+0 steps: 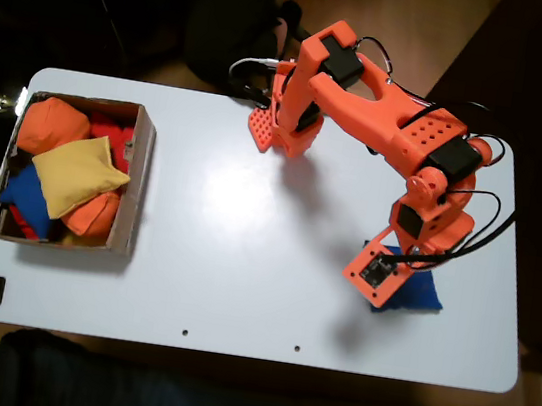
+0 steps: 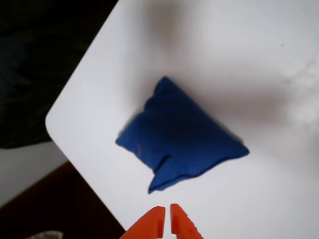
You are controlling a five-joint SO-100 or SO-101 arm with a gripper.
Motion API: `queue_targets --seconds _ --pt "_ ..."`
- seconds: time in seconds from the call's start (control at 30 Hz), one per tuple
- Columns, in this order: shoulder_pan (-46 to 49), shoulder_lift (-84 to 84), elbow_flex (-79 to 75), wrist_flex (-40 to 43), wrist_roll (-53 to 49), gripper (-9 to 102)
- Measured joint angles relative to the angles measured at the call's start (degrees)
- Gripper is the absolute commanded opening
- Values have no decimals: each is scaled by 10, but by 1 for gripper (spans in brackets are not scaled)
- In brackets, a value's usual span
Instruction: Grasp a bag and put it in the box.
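Closest to the wrist camera, the gripper (image 2: 166, 219) pokes in from the bottom edge, its two orange tips pressed nearly together with only a sliver between them and nothing held. Just beyond them lies the bag (image 2: 182, 137), blue and plump, on the white table (image 2: 259, 59) near its rounded corner. In the fixed view the arm (image 1: 384, 118) hangs over that bag (image 1: 418, 292) at the right end, while the box (image 1: 137, 179) sits well apart at the left, already holding other beanbags. To grasp well, I'd say the jaws should spread wide first, then drop straight over the bag's fat middle; height above it is hard to judge here.
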Motion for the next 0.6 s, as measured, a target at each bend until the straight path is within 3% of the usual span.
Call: queue_targets --seconds 0.2,0.6 --pt "-39 -82 -7 2 -74 2" --pt "-35 -67 -7 2 -88 3"
